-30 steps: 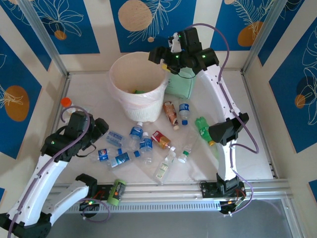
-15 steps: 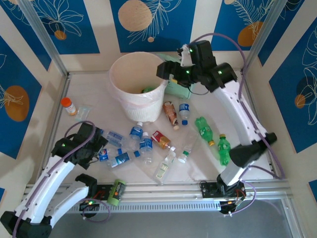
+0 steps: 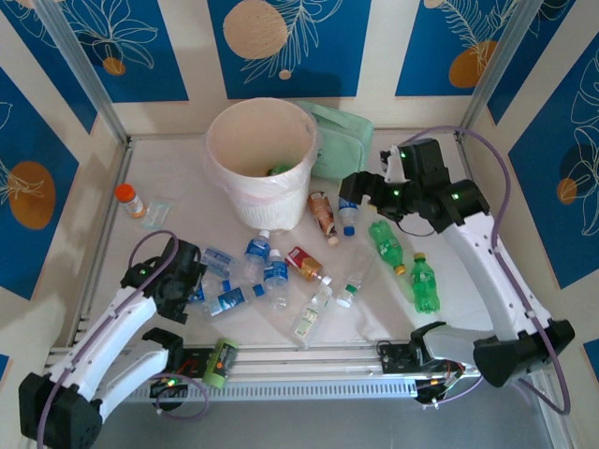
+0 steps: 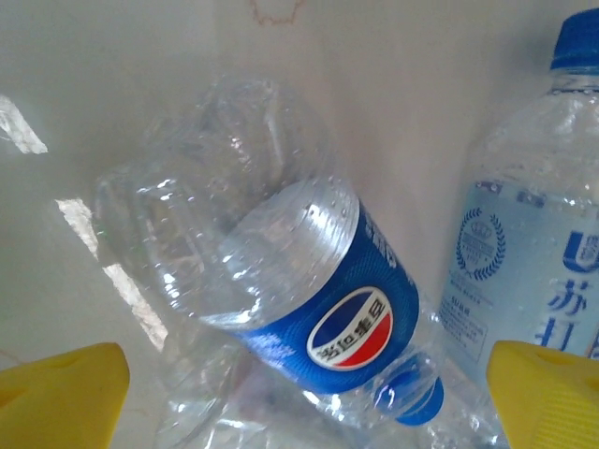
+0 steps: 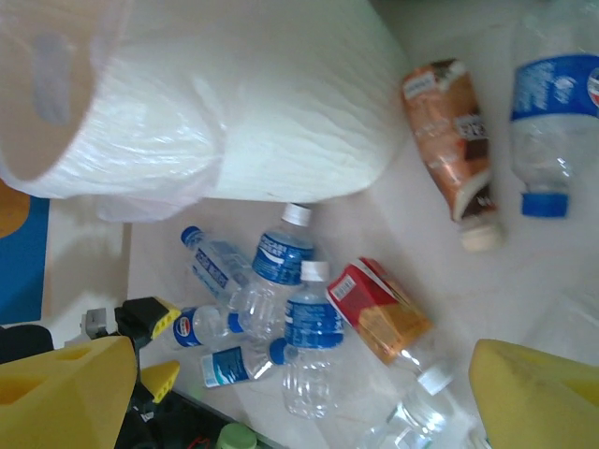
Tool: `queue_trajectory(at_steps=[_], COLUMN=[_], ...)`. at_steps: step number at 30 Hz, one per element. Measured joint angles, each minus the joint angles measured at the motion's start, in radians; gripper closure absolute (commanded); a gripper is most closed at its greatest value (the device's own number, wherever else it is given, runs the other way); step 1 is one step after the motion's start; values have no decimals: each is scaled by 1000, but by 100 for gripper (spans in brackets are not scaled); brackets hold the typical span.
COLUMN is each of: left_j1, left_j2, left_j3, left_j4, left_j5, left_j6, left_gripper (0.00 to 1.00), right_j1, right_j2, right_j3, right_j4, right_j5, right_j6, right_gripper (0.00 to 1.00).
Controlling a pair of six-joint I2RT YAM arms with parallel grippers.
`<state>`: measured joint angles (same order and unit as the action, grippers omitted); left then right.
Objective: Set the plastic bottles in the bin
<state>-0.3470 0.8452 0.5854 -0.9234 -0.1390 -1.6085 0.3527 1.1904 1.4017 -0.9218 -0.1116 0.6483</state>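
White tabletop, blue leaf-patterned walls, aluminium frame posts

I see the left hand low over the blue-labelled bottles at the left end of the pile scattered on the counter. The right hand hangs right of the bin, just above a blue-capped bottle. Two green bottles lie nearby.

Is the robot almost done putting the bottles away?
Not nearly. A green bottle seems to lie in the bin. The left gripper is open over a blue-label bottle; the right gripper is open and empty. More than ten bottles lie outside.
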Motion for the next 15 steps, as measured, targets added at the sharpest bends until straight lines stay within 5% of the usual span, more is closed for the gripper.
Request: queue_trajectory(at_steps=[15], left_j1=[99], left_j2=[109], left_j3=[-99], left_j4=[186], left_j5=[19], left_j6=[-41], left_gripper=[11], right_j1=[-98], right_j2=[-129], right_j3=[-48], right_j4=[-71], right_j5=[-16], right_j6=[19], right_gripper=[9])
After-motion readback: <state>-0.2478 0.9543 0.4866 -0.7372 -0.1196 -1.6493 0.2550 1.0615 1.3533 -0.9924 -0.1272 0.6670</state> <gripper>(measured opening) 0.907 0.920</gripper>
